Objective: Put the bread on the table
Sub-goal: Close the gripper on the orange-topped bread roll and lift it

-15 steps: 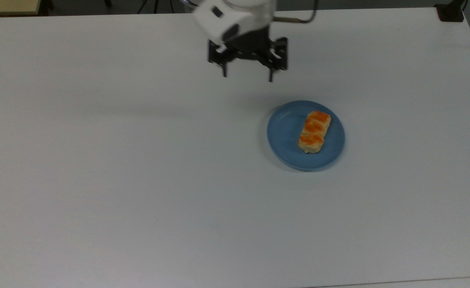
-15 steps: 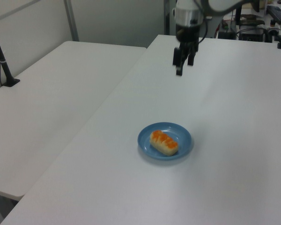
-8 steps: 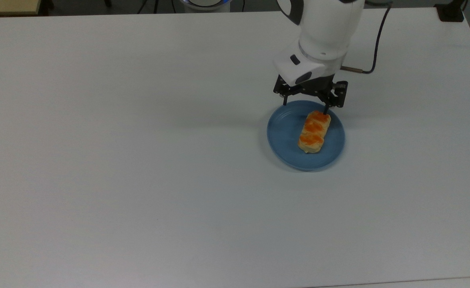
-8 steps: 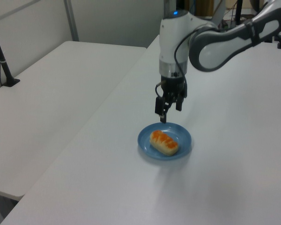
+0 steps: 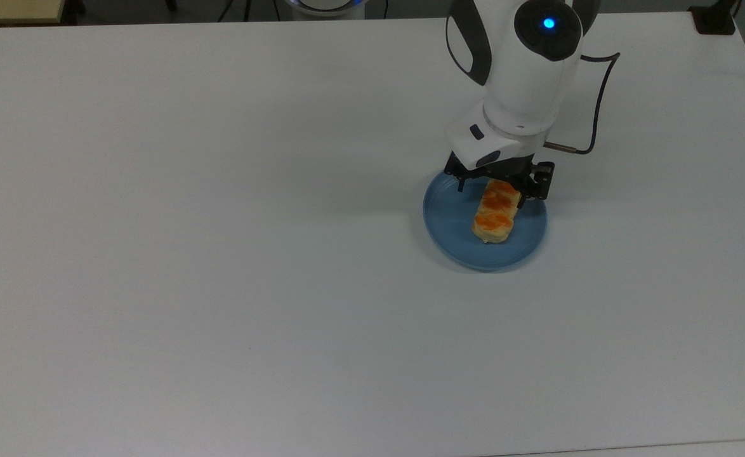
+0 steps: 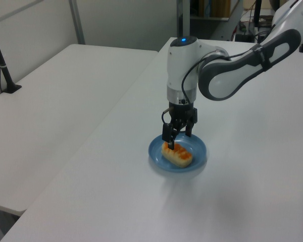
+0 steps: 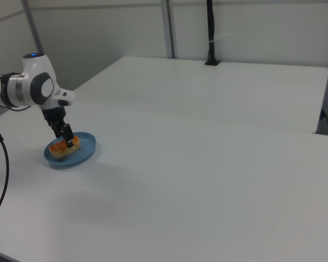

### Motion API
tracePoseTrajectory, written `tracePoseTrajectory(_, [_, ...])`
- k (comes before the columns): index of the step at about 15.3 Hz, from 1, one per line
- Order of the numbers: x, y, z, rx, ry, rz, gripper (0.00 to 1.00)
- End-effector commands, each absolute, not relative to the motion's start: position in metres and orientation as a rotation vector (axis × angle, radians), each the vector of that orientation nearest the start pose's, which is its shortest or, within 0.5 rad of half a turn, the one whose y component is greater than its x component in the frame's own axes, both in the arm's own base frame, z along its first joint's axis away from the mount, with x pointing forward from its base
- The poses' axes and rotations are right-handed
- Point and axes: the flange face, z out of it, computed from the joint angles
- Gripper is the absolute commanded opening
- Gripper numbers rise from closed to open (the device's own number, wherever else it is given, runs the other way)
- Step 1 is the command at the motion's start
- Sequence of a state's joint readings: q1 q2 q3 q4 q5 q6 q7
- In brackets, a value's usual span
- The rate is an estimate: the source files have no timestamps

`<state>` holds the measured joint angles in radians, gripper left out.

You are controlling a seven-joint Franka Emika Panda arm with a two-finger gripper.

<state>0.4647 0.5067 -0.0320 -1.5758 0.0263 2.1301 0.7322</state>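
My black two-finger gripper (image 5: pixel 492 190) hangs spread wide over the far end of the small oblong pale-yellow bread (image 5: pixel 494 213) with three orange-glazed bumps, which lies on the round glossy blue plate (image 5: pixel 448 216), right of centre in the top view. If I clench off-centre, the soft bun could pivot or crush (I'd guess) and the slick plate could skid on the smooth matte white table (image 5: pixel 220 254).
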Motion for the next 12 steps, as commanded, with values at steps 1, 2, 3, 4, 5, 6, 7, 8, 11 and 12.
tracePoseTrajectory(1, [0.626,0.318,0.343,-3.037,0.537,-0.15,1.0])
tracePoseTrajectory(2, [0.628,0.319,0.341,-3.026,0.561,-0.174,1.0])
tracePoseTrajectory(3, [0.628,0.319,0.335,-3.037,0.561,-0.173,0.95])
tracePoseTrajectory(4, [0.628,0.318,0.329,-3.046,0.559,-0.169,0.9])
tracePoseTrajectory(5, [0.628,0.319,0.325,-3.06,0.547,-0.174,0.73])
tracePoseTrajectory(6, [0.628,0.319,0.325,-3.063,0.543,-0.178,0.58])
tracePoseTrajectory(7, [0.628,0.319,0.325,-3.064,0.541,-0.178,0.47])
tracePoseTrajectory(8, [0.628,0.319,0.325,-3.065,0.536,-0.178,0.4])
tracePoseTrajectory(11, [0.63,0.315,0.333,-3.067,0.499,-0.184,0.26])
tracePoseTrajectory(12, [0.63,0.312,0.345,-3.067,0.468,-0.186,0.26])
